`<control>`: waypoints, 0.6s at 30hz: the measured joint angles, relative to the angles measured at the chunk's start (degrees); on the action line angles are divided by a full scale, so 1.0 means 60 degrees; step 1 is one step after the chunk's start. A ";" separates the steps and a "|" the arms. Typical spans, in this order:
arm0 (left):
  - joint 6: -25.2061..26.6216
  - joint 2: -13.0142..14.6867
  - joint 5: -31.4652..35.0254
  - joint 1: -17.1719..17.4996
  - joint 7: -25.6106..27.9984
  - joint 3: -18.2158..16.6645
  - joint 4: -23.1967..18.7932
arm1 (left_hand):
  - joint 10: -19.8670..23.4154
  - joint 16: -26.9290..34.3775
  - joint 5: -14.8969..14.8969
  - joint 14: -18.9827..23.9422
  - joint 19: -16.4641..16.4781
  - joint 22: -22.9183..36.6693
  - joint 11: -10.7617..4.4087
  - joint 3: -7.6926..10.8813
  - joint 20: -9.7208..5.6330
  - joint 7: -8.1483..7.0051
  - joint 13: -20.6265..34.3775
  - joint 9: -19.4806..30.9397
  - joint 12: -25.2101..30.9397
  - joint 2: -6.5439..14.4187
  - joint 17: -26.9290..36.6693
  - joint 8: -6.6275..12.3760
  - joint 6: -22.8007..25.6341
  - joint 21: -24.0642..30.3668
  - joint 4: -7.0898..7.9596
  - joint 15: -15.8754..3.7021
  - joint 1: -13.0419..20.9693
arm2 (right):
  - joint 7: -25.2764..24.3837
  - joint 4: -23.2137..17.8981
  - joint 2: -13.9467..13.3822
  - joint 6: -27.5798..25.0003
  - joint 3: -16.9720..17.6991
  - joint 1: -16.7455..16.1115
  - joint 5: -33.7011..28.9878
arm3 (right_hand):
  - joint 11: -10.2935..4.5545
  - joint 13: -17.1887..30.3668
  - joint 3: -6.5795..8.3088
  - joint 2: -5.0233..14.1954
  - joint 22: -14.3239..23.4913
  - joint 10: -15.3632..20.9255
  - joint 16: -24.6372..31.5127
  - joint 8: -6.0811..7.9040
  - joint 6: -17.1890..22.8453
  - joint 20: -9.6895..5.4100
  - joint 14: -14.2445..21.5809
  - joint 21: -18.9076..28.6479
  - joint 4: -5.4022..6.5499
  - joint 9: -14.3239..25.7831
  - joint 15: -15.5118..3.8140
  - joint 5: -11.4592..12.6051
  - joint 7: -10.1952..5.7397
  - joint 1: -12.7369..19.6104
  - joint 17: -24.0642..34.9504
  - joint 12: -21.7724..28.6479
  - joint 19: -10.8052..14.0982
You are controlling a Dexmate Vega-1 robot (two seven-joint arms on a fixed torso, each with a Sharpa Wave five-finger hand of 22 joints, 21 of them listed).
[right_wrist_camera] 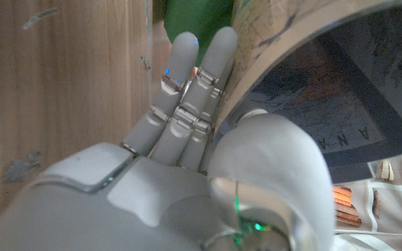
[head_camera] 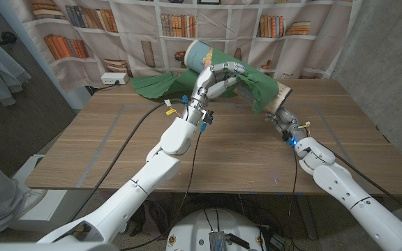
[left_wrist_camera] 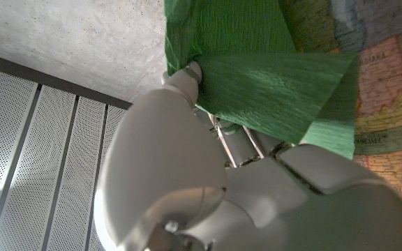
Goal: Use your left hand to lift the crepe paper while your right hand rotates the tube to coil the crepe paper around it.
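The tube (head_camera: 208,56), printed with a map, is held slanted above the far middle of the counter (head_camera: 117,139), one open end up at the left, the other low at the right. Green crepe paper (head_camera: 260,87) drapes over its middle and right part, hiding most of its surface; more paper lies bunched on the counter behind it, at the far edge.

The left robot hand (head_camera: 218,78) reaches up to the tube's middle and pinches a fold of the paper; in the left wrist view the paper (left_wrist_camera: 271,77) is caught between thumb and fingers (left_wrist_camera: 187,73), with the map (left_wrist_camera: 389,104) just behind.

The right robot hand (head_camera: 283,117) is at the tube's lower end, clear of the paper in the head view. In the right wrist view its fingers (right_wrist_camera: 194,84) lie along the tube's outside wall (right_wrist_camera: 271,42) while the thumb sits at the open rim, so it grips the tube's end.

Bookshelf-print curtains (head_camera: 82,28) hang behind.
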 measured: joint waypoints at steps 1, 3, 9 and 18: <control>0.0038 0.0037 -0.0045 0.0060 -0.0011 0.0000 -0.0055 | 0.0000 0.0000 0.0000 0.0000 0.0000 0.0000 0.0000 0.0000 0.0000 0.0000 0.0000 0.0000 0.0000 0.0000 0.0000 0.0000 0.0000 0.0013 0.0000 0.0000 0.0000 | -0.0001 0.0027 -0.0001 0.0010 0.0014 0.0019 -0.0020 | 0.0000 0.0000 0.0000 0.0000 0.0000 0.0000 0.0000 0.0000 -0.0015 0.0000 0.0000 0.0000 0.0000 0.0001 0.0000 0.0000 -0.0015 0.0000 0.0000 0.0000 0.0000; 0.0108 0.0095 -0.0126 0.0150 -0.0039 -0.0001 -0.0136 | 0.0000 0.0000 0.0000 0.0000 0.0000 0.0000 0.0000 0.0000 0.0000 0.0000 0.0000 0.0000 0.0000 0.0000 0.0000 0.0000 0.0000 0.0020 0.0000 0.0000 0.0000 | -0.0001 0.0077 -0.0010 0.0024 0.0041 0.0057 -0.0044 | 0.0000 0.0000 0.0000 0.0000 0.0000 0.0000 0.0000 0.0000 -0.0015 0.0000 0.0000 0.0000 0.0000 0.0025 0.0000 -0.0001 -0.0015 0.0000 0.0000 0.0000 0.0000; 0.0258 0.0239 -0.0325 0.0371 -0.0113 -0.0001 -0.0355 | 0.0000 0.0000 0.0000 0.0000 0.0001 -0.0001 0.0000 -0.0001 0.0000 0.0000 0.0000 0.0000 -0.0050 0.0000 -0.0001 0.0000 0.0000 0.0020 0.0000 0.0000 0.0000 | -0.0001 0.0209 -0.0035 0.0061 0.0125 0.0152 -0.0088 | 0.0001 0.0000 0.0000 0.0000 0.0000 0.0001 0.0001 -0.0003 -0.0015 0.0051 0.0000 0.0000 0.0000 0.0046 0.0000 -0.0030 -0.0015 0.0000 0.0000 -0.0036 -0.0051; 0.0479 0.0553 -0.0661 0.0818 -0.0241 -0.0012 -0.0776 | 0.0000 0.0000 -0.0001 0.0000 0.0001 0.0000 0.0000 -0.0002 -0.0001 0.0000 0.0012 0.0050 -0.0075 0.0000 0.0045 0.0000 0.0000 0.0020 0.0001 0.0000 0.0000 | 0.0008 0.0400 -0.0047 0.0160 0.0276 0.0293 -0.0122 | 0.0002 0.0011 0.0000 0.0001 0.0000 0.0002 0.0001 -0.0018 -0.0014 0.0051 0.0001 0.0000 0.0000 0.0045 0.0001 -0.0030 -0.0014 0.0000 -0.0001 -0.0036 -0.0050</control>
